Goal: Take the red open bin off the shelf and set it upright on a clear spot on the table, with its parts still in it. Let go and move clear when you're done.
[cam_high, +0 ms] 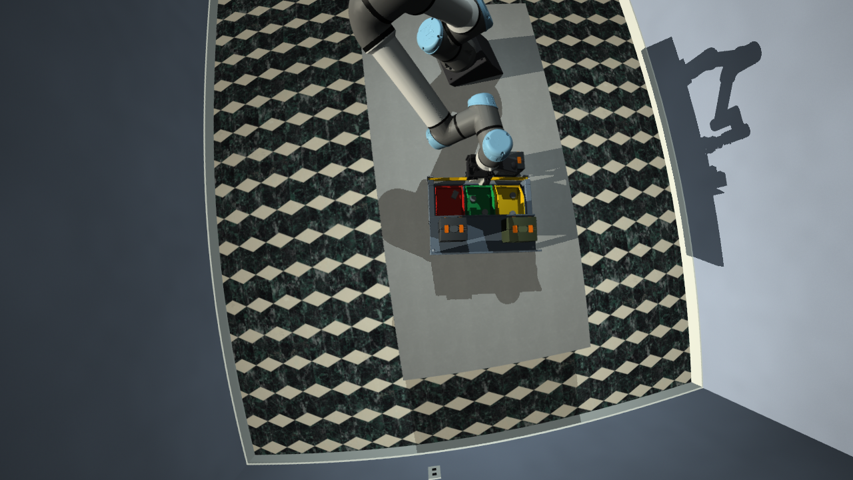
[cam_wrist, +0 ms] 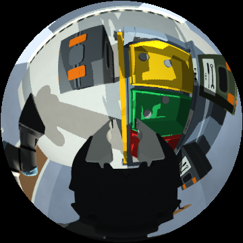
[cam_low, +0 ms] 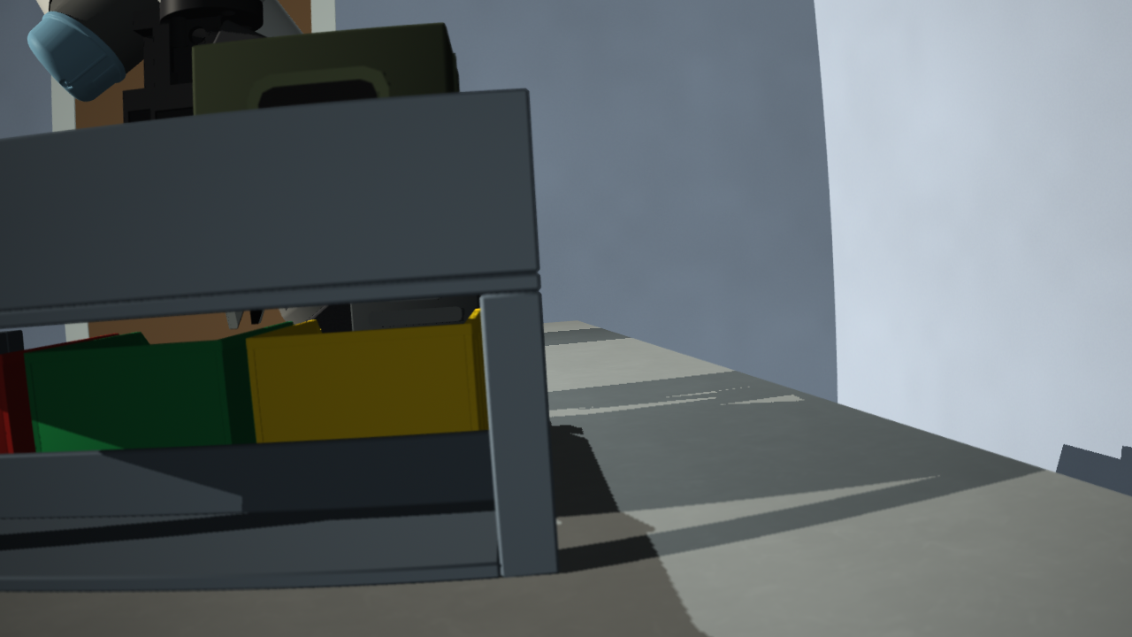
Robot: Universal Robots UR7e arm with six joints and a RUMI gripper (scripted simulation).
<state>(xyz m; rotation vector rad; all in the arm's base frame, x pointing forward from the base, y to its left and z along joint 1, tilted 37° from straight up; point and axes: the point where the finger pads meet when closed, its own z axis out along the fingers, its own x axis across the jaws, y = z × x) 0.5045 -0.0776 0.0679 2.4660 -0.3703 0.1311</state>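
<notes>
Hard light threw crisp shadows toward 6 o'clock on the table (cam_high: 494,322); wrist view bulged fisheye, edges black.

Red open bin (cam_high: 449,200): a square, open-topped container, seen upright on the shelf (cam_high: 477,229) at the end of a row of three, just beside the green bin (cam_high: 478,200). A small grey part (cam_high: 458,194) is contained in it. In the wrist view only a corner of it (cam_wrist: 133,140) is shown; in the exterior view only a red sliver (cam_low: 11,403) is visible.
</notes>
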